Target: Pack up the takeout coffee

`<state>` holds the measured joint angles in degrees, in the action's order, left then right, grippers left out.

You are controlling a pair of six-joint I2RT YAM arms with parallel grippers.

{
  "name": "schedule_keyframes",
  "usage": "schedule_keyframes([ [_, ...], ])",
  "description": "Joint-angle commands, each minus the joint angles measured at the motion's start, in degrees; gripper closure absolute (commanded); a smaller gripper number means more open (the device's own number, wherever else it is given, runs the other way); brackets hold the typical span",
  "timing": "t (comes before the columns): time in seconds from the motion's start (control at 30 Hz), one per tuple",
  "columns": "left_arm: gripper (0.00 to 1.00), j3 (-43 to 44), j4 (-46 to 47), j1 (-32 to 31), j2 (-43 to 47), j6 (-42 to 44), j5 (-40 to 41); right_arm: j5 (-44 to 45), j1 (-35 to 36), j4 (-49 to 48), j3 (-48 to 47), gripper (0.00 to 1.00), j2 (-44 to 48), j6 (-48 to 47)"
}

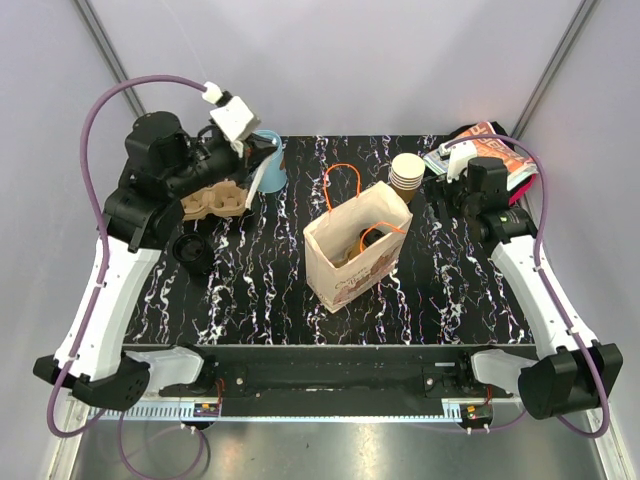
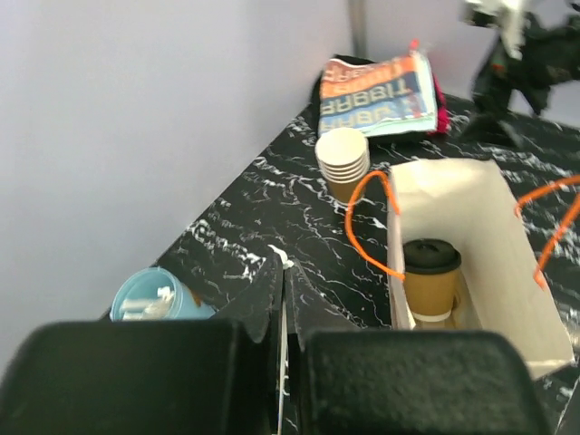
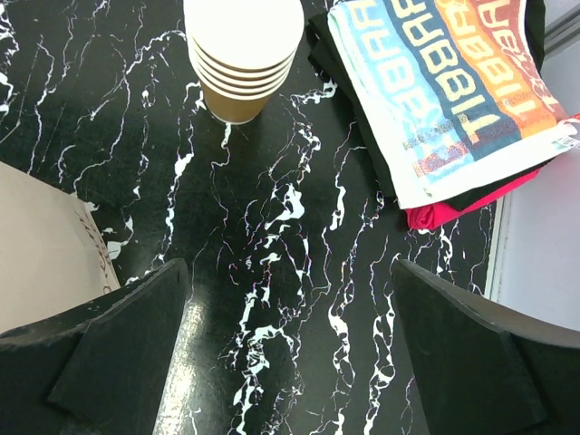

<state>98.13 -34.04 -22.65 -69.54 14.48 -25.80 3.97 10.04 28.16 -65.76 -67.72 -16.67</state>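
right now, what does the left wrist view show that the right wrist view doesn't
Only left wrist: the lidded coffee cup standing inside the paper bag, and the light-blue cup. Only right wrist: the right tool up close, jaws wide open. Both: the stack of nested cups, the striped folded cloth, and the bag.

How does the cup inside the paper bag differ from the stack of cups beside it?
The cup in the bag is single; the stack of cups is several nested. The cup wears a black lid; the stack is open on top. The cup stands inside the paper bag, the stack on the table. Both are brown paper and upright.
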Motion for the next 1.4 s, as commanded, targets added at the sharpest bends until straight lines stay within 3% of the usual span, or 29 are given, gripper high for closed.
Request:
schedule_keyframes([
  [0.0, 1.00, 4.9, -3.3, -3.0, -1.6, 11.9, -4.7, 1.0, -0.4, -1.5, -0.2, 0.00, -0.3, -1.3],
  [0.2, 1.00, 8.0, -6.7, -8.0, -0.5, 27.4, -5.7, 1.2, -0.4, -0.9, -0.7, 0.00, -1.0, -1.8],
  [0.5, 1.00, -2.1, -6.7, -15.4, 8.6, 44.8, -17.6, -1.1, -0.4, -0.3, -0.5, 0.00, -1.1, -1.9],
  [0.67, 1.00, -7.8, -6.1, -20.5, 12.7, 47.1, -21.5, -1.7, -0.4, 0.1, -0.2, 0.00, -1.6, -1.9],
  [0.83, 1.00, -13.2, -3.0, -27.8, 15.1, 49.8, -19.9, -2.0, -0.3, 0.8, -0.5, 0.00, -2.1, -1.8],
  [1.27, 1.00, -15.2, 2.4, -34.2, 10.4, 47.0, -18.8, -2.1, -0.4, 0.9, -0.2, 0.00, -1.4, -2.0],
  [1.37, 0.96, -16.6, 2.5, -35.0, 10.0, 47.3, -19.0, -2.2, -0.4, 0.9, -0.2, 0.00, -1.3, -1.9],
])
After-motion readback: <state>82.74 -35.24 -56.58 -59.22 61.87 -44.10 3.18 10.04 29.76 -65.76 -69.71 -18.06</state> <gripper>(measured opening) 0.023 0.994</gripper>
